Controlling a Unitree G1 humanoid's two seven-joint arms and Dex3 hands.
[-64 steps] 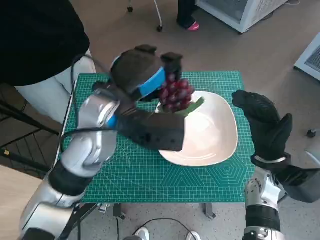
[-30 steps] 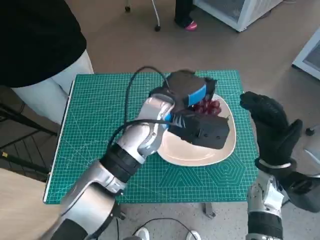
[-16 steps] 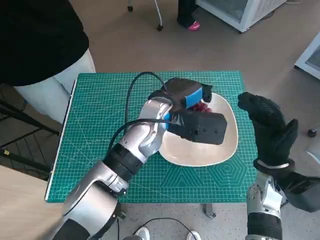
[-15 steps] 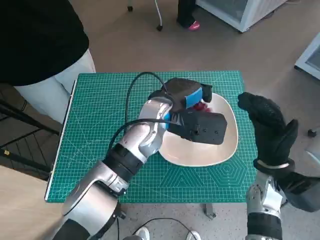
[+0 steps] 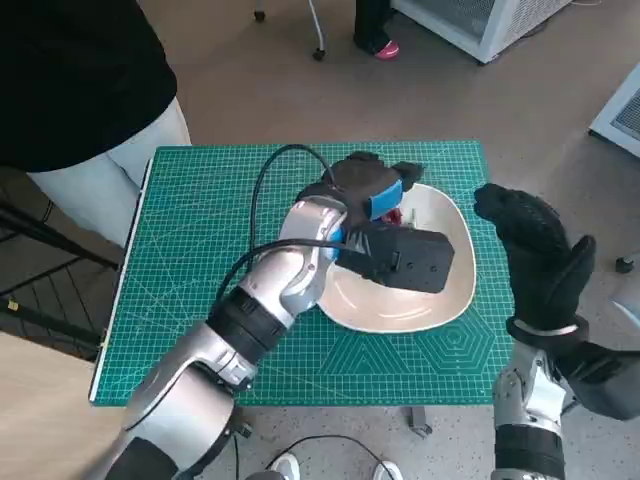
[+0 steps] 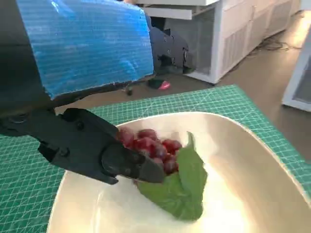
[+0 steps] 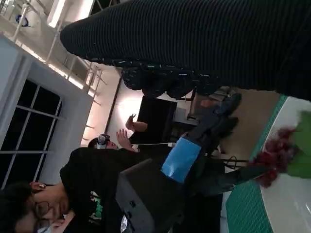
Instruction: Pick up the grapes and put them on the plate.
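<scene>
Grapes down on the plate.
Your right hand (image 5: 535, 250) hovers open-fingered at 3 o'clock of the plate (image 5: 440, 300); your left hand (image 5: 370, 190) holds fingers (image 6: 121, 162) against the grapes (image 6: 150, 148), lying on the plate's 12 o'clock side.

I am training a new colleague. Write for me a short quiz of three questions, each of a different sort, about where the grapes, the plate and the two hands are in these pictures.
1. True or false: the grapes lie on the white plate.
2. Which hand has its fingers at the grapes? A) the left hand B) the right hand C) both hands
3. Fill in the missing word: a green ____ lies beside the grapes on the plate.

Key:
1. True.
2. A. The right hand hangs beside the plate and holds nothing.
3. leaf
</scene>
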